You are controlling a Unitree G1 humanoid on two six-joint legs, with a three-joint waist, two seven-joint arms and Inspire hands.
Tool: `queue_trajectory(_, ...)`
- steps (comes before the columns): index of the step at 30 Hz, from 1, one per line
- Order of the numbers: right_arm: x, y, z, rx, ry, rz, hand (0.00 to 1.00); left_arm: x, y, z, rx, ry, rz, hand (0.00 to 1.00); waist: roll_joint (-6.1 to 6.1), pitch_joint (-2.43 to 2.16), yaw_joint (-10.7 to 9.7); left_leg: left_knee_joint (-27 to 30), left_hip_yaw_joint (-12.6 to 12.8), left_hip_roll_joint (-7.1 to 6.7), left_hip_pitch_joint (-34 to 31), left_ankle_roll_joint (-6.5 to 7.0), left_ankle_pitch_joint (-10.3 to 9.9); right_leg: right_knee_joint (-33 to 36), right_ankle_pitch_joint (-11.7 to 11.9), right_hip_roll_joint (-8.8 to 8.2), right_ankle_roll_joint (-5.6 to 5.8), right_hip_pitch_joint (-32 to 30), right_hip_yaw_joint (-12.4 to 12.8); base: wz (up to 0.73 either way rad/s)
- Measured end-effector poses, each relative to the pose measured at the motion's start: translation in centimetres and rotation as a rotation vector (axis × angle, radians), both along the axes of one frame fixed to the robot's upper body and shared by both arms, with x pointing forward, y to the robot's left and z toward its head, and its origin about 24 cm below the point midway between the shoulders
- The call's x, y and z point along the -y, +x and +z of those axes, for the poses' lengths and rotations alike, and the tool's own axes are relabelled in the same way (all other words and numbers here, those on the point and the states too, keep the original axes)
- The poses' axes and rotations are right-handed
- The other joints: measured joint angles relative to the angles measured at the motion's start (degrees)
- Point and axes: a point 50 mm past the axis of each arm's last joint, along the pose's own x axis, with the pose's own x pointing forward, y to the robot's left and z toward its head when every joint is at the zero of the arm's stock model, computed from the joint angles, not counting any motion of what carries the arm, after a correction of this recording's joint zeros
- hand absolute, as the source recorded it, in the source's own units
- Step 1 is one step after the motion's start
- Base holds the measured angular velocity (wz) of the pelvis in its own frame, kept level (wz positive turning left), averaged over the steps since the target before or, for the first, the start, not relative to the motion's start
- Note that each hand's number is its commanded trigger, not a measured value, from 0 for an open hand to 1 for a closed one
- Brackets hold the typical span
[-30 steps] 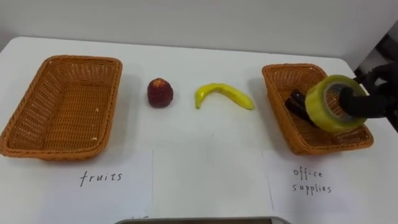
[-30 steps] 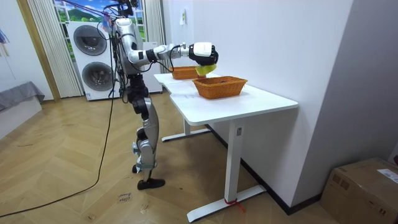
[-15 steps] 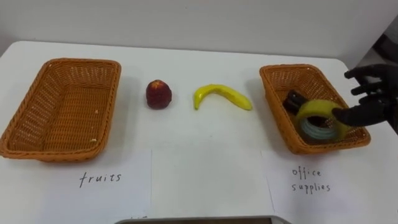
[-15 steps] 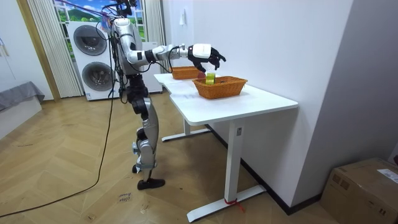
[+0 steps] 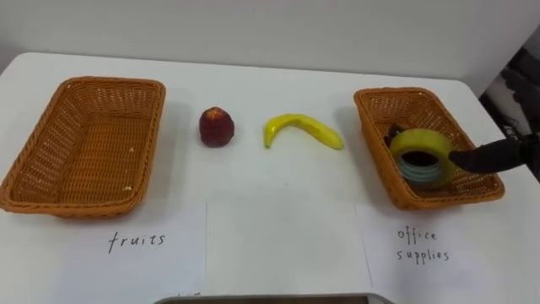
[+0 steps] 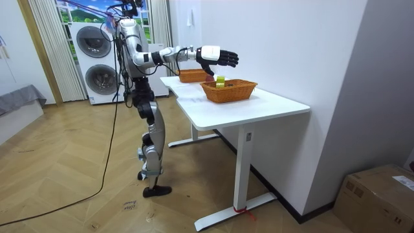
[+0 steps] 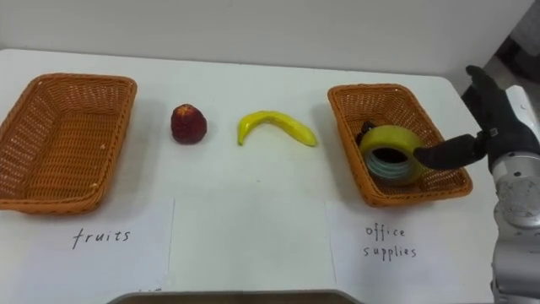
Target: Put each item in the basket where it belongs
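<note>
Tape roll (image 5: 419,157) first: a second ago your right hand held it upright above the office supplies basket (image 5: 373,139). Now it lies inside that basket, toward the near end, and the hand has let go. The right hand (image 7: 498,114) hangs just past the basket's right rim, fingers straight and spread, thumb stretched toward the roll (whether the tip touches it, you can't tell from here).

So one office item counts as sorted, and I'd judge the fruit is next. The red fruit (image 5: 217,126) and the banana (image 5: 302,131) sit on the table (image 5: 278,219) between the two baskets, and the fruits basket (image 5: 110,82) has no fruit in it yet.

As a ring, the roll has no real long axis. It lies tilted, its hole facing up and toward you, its far edge raised, probably propped on the dark item (image 5: 394,133) behind it. The banana's length runs left to right.
</note>
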Motion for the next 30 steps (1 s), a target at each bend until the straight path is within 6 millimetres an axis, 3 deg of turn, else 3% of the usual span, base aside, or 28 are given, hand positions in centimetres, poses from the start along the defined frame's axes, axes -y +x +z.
queue_trajectory(14,-0.3,0.3,0.2,0.009,0.000,0.013,0.00,0.1,0.7,-0.1,0.013,-0.021,-0.007,0.00,-0.50,0.02,0.68,-0.14,0.04,-0.03,-0.11,0.00,0.00,-0.73,-0.06,0.05,0.04,-0.05,-0.15,0.00)
queue_trajectory(21,-0.7,1.1,1.6,0.090,0.050,0.028,0.00,0.1,1.9,0.1,0.050,-0.028,-0.017,0.00,-0.30,-0.10,0.74,-0.08,-0.03,0.07,0.05,-0.01,-0.01,-0.75,-0.02,0.10,0.00,0.21,-0.28,0.00)
queue_trajectory(24,-1.0,1.2,2.3,0.139,0.075,0.036,0.00,0.1,2.4,0.2,0.083,-0.042,0.010,0.00,0.21,0.21,0.86,-0.17,-0.08,0.07,0.82,0.00,-0.03,-0.58,-0.02,0.04,0.01,0.87,-0.36,0.00)
queue_trajectory(30,-1.4,2.0,3.6,0.206,0.087,0.044,0.00,0.1,2.8,0.2,0.103,-0.060,0.022,0.00,0.47,0.18,0.83,-0.01,-0.26,-0.04,0.93,0.01,-0.03,0.36,-0.05,-0.20,0.04,0.91,-0.84,0.00)
